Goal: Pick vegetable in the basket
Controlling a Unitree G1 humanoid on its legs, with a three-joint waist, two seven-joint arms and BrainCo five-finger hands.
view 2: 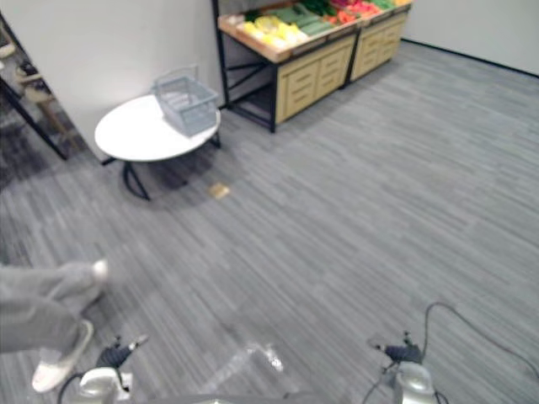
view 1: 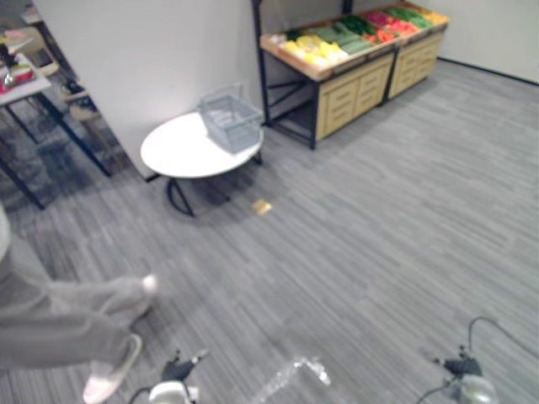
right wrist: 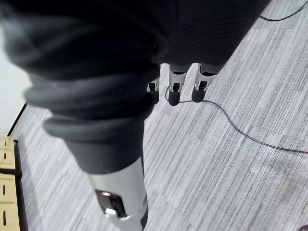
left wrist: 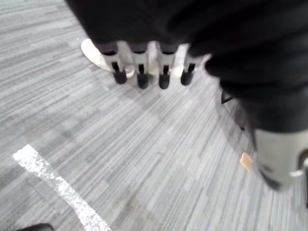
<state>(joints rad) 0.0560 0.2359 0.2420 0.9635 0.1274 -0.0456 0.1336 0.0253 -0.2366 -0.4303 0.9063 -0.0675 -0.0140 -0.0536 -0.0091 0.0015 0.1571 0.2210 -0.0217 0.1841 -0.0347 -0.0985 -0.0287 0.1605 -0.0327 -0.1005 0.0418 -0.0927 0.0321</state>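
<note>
A: Heading for the stand (view 1: 358, 88) is being advised: vegetables (view 1: 337, 42) are lying there, basket (view 1: 229, 122) waiting on the table (view 1: 177, 153).

B: Left hand (left wrist: 139, 67) and right hand (right wrist: 174, 91) are being carried slack, empty (person (view 1: 59, 320) being skirted, ideally).

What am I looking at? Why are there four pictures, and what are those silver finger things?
A walking robot took these. Two pictures come from its head, looking down at a grey floor. Two come from cameras on its wrists. The silver fingers are its left hand and right hand, both open and holding nothing. Ahead, a wire basket sits on a round white table, near a wooden stand of vegetables. A person's legs show on the left.
</note>
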